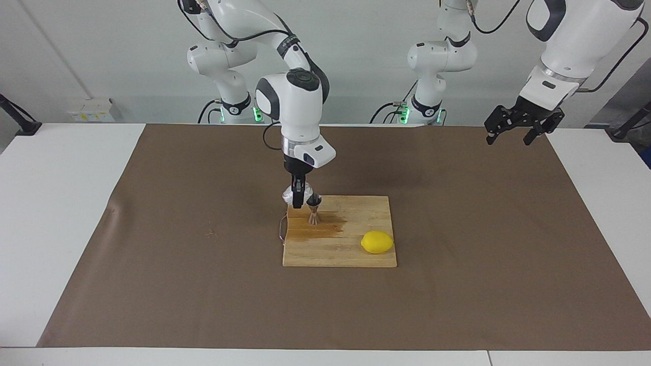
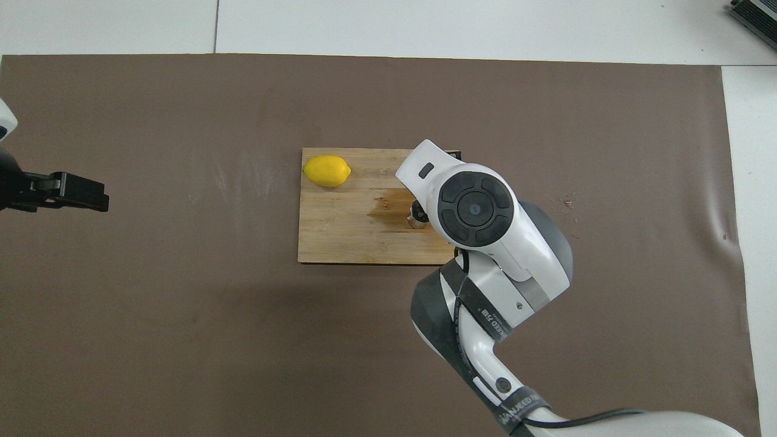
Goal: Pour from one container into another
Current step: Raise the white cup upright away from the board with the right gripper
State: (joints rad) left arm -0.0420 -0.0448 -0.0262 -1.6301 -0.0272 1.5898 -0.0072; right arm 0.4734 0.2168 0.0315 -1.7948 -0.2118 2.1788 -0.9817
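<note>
Glass cup [image 1: 290, 194], in the facing view, is clamped in the right gripper [image 1: 298, 199] above the cutting board [image 1: 351, 254], at the board's corner nearest the robots on the right arm's end, just beside the upright jigger [image 1: 314, 212]; a wet stain spreads from the jigger, and a lemon [image 1: 377, 242] lies on the board well apart from it. Overhead, the right arm hides the cup; the jigger's rim [image 2: 416, 213] peeks out on the board [image 2: 340, 237], lemon [image 2: 327, 171] at the board's corner. Left gripper [image 1: 513, 133] waits, fingers spread, off the board toward the left arm's end.
</note>
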